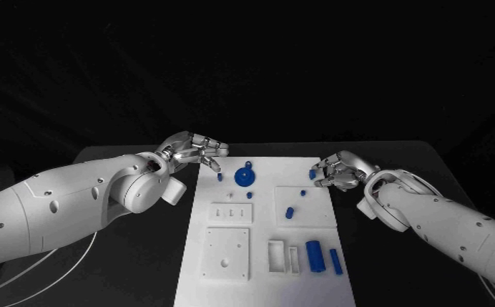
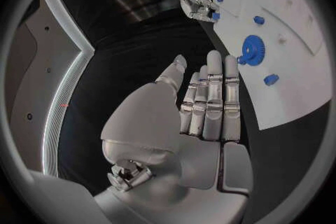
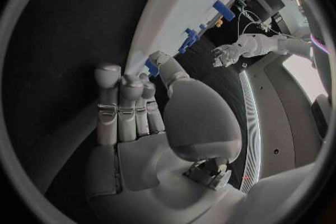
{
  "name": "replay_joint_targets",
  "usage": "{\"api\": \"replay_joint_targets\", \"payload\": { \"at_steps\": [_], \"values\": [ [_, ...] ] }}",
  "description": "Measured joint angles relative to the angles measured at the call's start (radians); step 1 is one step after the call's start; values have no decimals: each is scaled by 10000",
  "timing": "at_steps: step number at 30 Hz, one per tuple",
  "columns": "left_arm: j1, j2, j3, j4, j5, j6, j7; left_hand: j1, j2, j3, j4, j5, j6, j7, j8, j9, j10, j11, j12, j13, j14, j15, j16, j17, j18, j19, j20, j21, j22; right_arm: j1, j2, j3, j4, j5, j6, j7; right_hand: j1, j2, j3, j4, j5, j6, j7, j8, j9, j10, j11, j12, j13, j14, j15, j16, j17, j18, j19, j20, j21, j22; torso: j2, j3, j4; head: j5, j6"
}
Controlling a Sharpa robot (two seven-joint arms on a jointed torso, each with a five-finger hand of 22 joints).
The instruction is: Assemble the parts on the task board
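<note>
The white board is lying in the middle of the black table, with small blue parts on it. The left hand is hovering at the board's far left corner, its fingers apart and holding nothing. The blue gear is sitting just to the right of those fingers, nearer this hand. The right hand is at the far right edge, its fingers apart and holding nothing, next to a small blue peg.
</note>
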Motion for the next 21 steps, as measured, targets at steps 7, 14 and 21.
{"api": "replay_joint_targets", "payload": {
  "at_steps": [7,14,21],
  "values": [
    [0,8,0,-3,-9,8,-6,0,0,0,0,0,-35,35,0,0,0,0,0,-1,0,0,0,0,0,-36,36,0,0,-11,130,0,-81,-37,17,-3,-80,80,-39,14,-193,49,-14,-1,0,1,0,34,16,0,0,-1,24,0,0,0,0,0,-8,-6,-8,-4,-6],
    [0,12,0,-5,-16,15,-13,0,0,35,-34,-1,-35,35,0,0,0,0,0,0,0,0,0,0,1,-36,36,0,9,-24,227,9,-110,-55,7,-6,-119,200,39,30,-462,220,-11,-3,-5,2,0,69,56,0,0,56,76,0,36,35,77,-1,-9,-3,-9,33,1],
    [0,12,0,-6,-23,21,-19,0,0,35,-34,-2,-35,35,0,0,0,0,0,0,0,0,0,0,0,-36,36,0,8,-30,253,16,-135,-58,-28,5,-212,476,456,70,-1034,671,10,-4,-12,12,60,148,90,37,37,56,96,0,35,35,127,-1,-9,4,-13,46,4]
  ]
}}
